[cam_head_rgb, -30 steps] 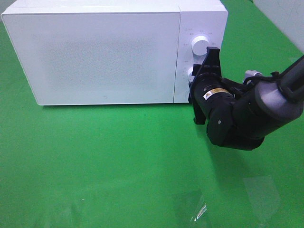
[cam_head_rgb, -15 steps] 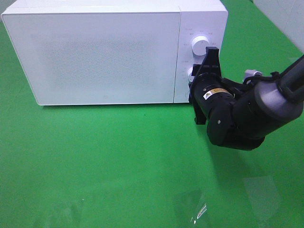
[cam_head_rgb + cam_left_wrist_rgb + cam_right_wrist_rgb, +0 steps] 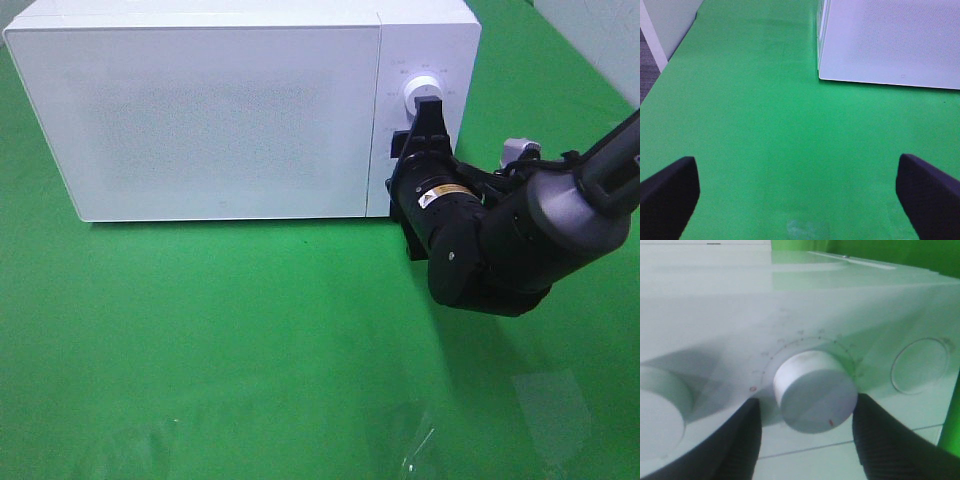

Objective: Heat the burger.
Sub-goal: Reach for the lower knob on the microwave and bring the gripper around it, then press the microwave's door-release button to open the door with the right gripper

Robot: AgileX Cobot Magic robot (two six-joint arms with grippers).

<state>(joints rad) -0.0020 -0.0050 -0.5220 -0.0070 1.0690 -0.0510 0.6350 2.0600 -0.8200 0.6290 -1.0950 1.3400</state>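
Observation:
The burger is out of view. The white microwave [image 3: 220, 110] stands at the back with its door shut. My right gripper [image 3: 408, 150] is pressed up to the control panel, below the upper knob [image 3: 420, 92]. In the right wrist view its fingers [image 3: 735, 445] straddle the lower white knob [image 3: 815, 390]. A narrow gap shows on one side, so the gripper [image 3: 807, 440] is open around the knob. My left gripper [image 3: 800, 200] hovers over bare green cloth, wide open and holding nothing.
A green cloth [image 3: 250, 340] covers the table. A round button [image 3: 920, 371] sits beside the lower knob, and the upper knob [image 3: 660, 400] is on its other side. The microwave's front corner [image 3: 822, 75] lies ahead of the left gripper. Clear film [image 3: 420, 445] glints near the front edge.
The right gripper has shifted a little left and closer to the panel, now covering the lower knob in the exterior view. The left arm has not moved.

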